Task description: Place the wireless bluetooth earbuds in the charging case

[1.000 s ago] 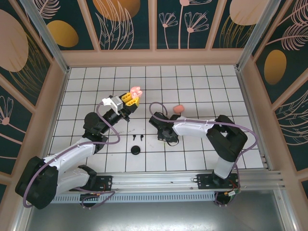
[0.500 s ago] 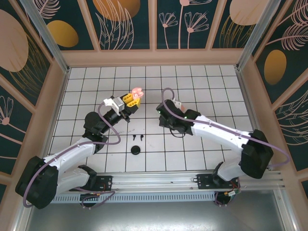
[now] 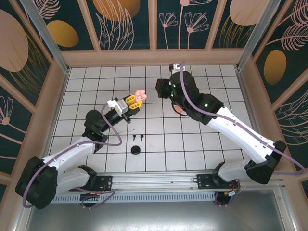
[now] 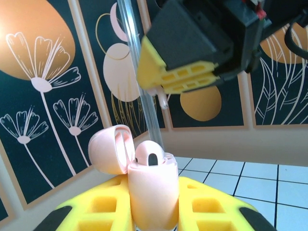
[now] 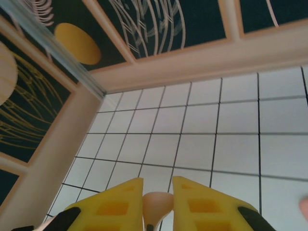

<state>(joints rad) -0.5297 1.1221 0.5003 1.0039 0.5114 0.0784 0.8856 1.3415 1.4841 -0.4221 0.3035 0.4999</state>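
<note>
L pincer pinches the pale pink case by its body, raised off the tabletop, left of centre, lid flipped open to the left. One pale bud looks seated inside already, tho can't be sure. R pincer pinches the 2nd pale bud, higher than the case and still off to its right, stem down, not touching it yet. So pale pair approx half done; drop-in + lid shut left. Two black buds lie loose near centre, just far of the black case, untouched, so that set is all to do.
</note>
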